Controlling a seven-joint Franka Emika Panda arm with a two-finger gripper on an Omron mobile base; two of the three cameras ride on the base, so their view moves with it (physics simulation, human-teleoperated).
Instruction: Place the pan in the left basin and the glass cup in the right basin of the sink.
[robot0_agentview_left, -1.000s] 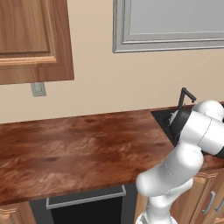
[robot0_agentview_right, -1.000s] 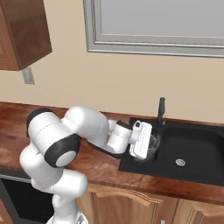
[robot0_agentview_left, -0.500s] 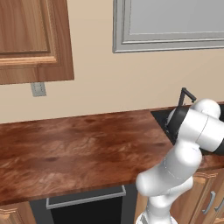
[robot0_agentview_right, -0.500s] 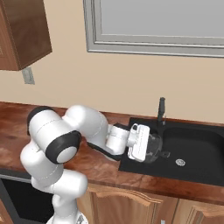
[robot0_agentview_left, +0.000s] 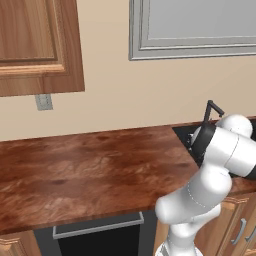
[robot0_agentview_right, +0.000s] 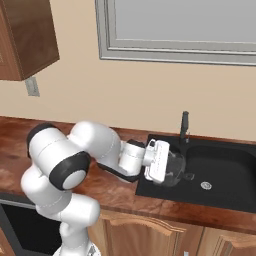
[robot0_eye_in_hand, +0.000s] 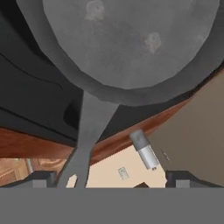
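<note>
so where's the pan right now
In the hand view the pan sits just ahead of the open gripper, over the black sink; its handle runs back between the fingertips.

Your arm rises from the base at about 7 o'clock in the right base view, folds at a dark-banded elbow, then reaches out nearly level toward 3 o'clock. The white wrist block ends in the claw (robot0_agentview_right: 181, 170), turned sideways. In the hand view your two dark fingertips (robot0_eye_in_hand: 40, 178) sit far apart at 8 and 4 o'clock, so the jaws stand wide and grip nothing. From the left base view the forearm bends up and over toward 2 o'clock, its upper joint hiding the hand.
</note>
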